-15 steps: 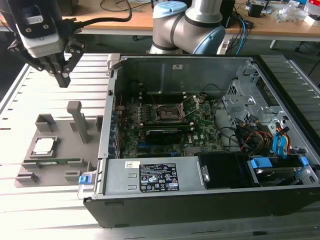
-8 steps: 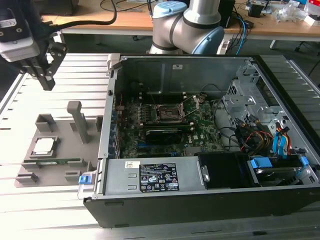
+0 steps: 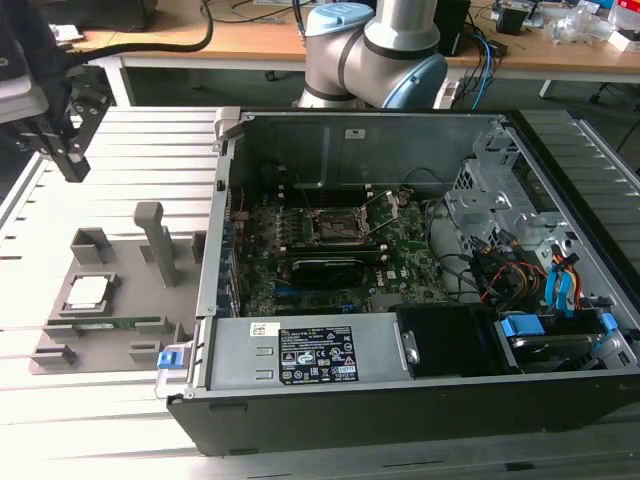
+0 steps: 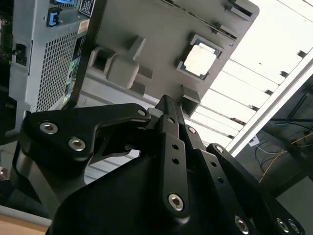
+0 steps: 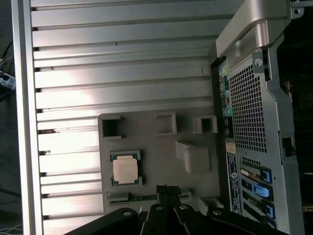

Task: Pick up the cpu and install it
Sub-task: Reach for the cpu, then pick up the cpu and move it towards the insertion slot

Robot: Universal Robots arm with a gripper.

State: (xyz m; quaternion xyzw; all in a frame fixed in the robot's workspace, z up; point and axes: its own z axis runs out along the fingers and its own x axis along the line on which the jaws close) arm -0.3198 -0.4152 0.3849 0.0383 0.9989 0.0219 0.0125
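From here the tool (image 3: 72, 160) hangs above the table (image 3: 140, 150), shut and empty. The cpu (image 3: 87, 291) lies flat in the grey fixture (image 3: 125, 300). I'd say it needs opening wide and descending squarely centred.

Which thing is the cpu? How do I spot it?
Find the big open computer case, then the grey plate beside it on the exterior view's left. The cpu is the shiny silvery square lying flat on it, unlike the dull grey blocks around.
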